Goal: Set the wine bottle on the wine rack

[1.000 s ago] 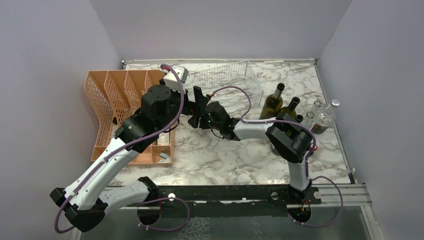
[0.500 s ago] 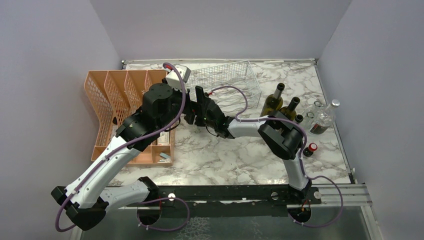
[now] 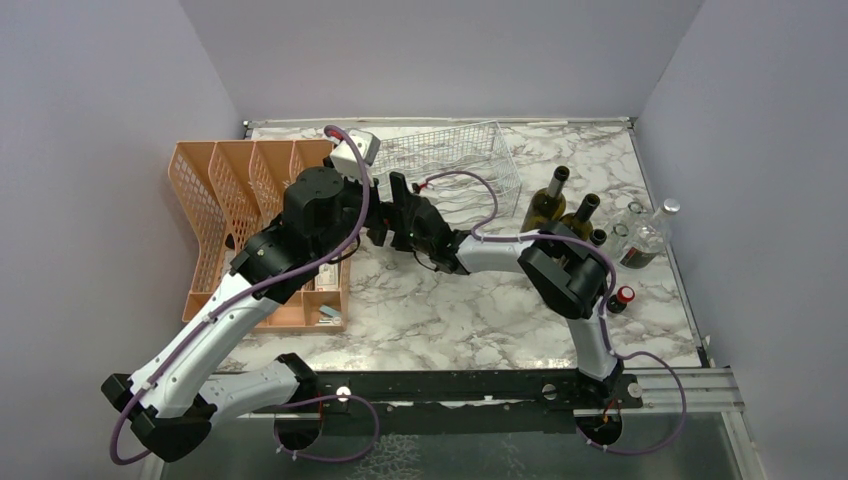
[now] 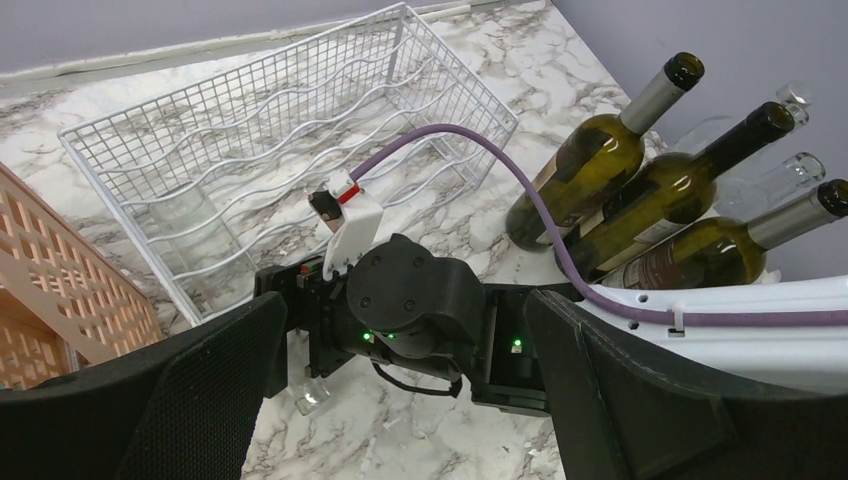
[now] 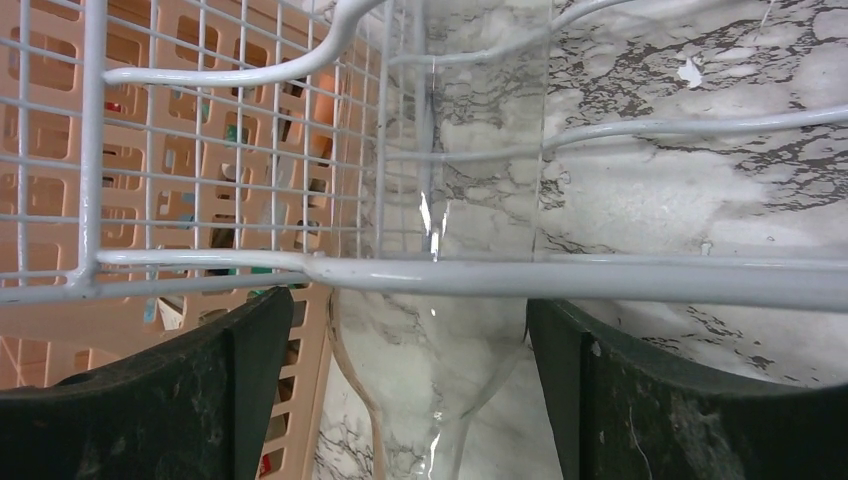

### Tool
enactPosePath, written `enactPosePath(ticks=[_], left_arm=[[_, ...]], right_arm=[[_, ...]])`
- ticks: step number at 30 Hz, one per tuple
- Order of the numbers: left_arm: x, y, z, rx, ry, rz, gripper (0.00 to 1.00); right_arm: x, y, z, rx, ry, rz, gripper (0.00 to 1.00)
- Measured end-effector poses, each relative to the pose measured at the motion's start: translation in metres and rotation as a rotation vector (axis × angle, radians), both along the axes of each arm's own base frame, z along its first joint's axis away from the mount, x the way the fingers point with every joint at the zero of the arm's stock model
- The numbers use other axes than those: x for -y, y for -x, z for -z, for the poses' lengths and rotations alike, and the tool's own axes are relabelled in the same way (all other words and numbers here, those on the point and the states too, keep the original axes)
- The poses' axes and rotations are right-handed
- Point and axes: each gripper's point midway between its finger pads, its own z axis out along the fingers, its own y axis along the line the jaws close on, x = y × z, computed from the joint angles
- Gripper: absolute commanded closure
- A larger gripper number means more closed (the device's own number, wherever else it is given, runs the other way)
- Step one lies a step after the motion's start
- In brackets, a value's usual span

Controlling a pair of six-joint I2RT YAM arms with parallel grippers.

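Observation:
The white wire wine rack [image 3: 455, 155] lies at the back of the marble table. A clear glass wine bottle [image 5: 440, 370] rests in one of its wavy cradles, body inside the rack [image 5: 600, 280] and neck pointing out toward my right wrist. My right gripper [image 5: 410, 305] is open, with a finger on each side of the bottle's shoulder and a gap to the glass on both sides. In the left wrist view the bottle's neck [image 4: 305, 385] pokes out beside the right wrist. My left gripper [image 4: 405, 305] hangs open above that wrist and holds nothing.
An orange mesh file organiser [image 3: 225, 215] stands left of the rack, close to both arms. Dark green wine bottles [image 4: 590, 170] and clear bottles [image 3: 650, 235] stand at the right edge. A small red-capped bottle [image 3: 622, 298] stands near the right arm's elbow.
My right arm pushed left toward the rack with the clear bottle, then its jaws spread off the bottle. The left arm barely moved.

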Motion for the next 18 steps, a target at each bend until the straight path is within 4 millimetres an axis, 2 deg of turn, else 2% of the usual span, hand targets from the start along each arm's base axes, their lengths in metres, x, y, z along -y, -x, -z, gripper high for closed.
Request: enactPosePath(ticks=[5, 13, 15, 18], left_arm=[[-0.002, 0.002, -0.003, 0.009, 0.006, -0.001, 0.01], [-0.005, 0.003, -0.005, 0.016, 0.001, -0.006, 0.01], [-0.006, 0.004, -0.006, 0.018, 0.002, -0.006, 0.01], [-0.007, 0.004, -0.007, 0.021, 0.004, -0.007, 0.01]], right_arm=[[0.006, 0.002, -0.010, 0.004, 0.023, -0.005, 0.08], [0.019, 0.010, -0.062, 0.070, 0.033, -0.033, 0.10], [0.026, 0.015, -0.063, 0.068, 0.055, -0.040, 0.12], [0.035, 0.023, -0.050, 0.044, 0.106, -0.057, 0.18]])
